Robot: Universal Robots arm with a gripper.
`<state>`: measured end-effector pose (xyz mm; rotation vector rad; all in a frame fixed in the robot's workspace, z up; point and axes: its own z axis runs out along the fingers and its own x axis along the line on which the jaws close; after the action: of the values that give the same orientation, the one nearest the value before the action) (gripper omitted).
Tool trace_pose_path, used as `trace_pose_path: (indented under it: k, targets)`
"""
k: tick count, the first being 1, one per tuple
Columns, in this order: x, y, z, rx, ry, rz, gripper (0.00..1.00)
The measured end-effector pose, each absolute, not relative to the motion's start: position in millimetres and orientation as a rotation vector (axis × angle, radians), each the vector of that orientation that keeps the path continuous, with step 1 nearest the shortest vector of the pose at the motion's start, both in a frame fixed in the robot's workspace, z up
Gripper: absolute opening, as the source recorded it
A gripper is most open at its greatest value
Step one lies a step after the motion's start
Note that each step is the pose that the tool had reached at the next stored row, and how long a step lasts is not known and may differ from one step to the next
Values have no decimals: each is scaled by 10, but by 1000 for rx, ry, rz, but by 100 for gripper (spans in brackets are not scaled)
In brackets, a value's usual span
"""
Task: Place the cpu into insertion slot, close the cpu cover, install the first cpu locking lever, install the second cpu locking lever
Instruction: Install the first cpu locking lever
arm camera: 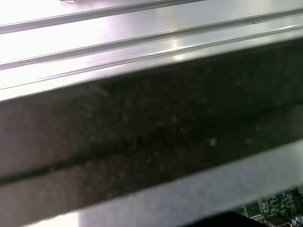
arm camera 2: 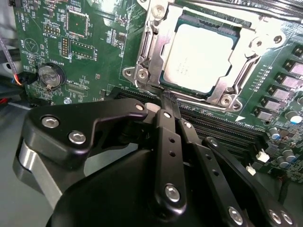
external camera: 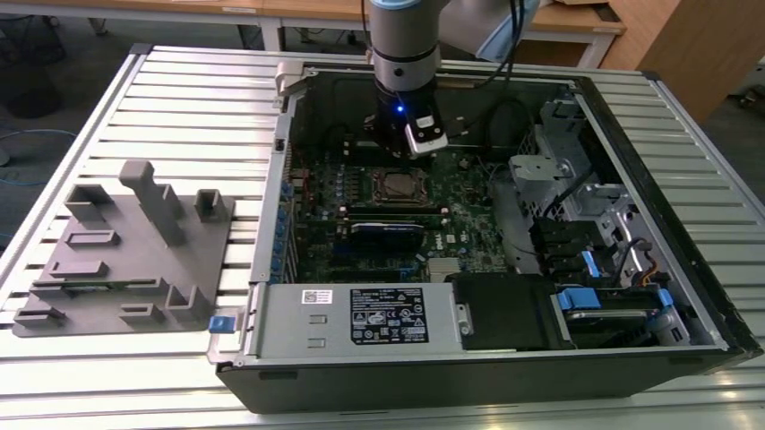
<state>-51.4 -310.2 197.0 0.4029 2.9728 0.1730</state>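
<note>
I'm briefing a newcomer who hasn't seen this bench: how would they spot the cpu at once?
Look inside the open computer case, at the green motherboard on its floor. A silvery metal frame sits on the board; the cpu is the flat, pale grey square inside it, the one plain smooth face among small dark parts.
</note>
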Motion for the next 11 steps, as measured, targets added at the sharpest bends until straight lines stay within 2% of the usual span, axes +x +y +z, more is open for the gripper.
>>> trace_pose_path:
  k: [11]
  targets:
    - [-514,-3103,1956,400,2962,175,11]
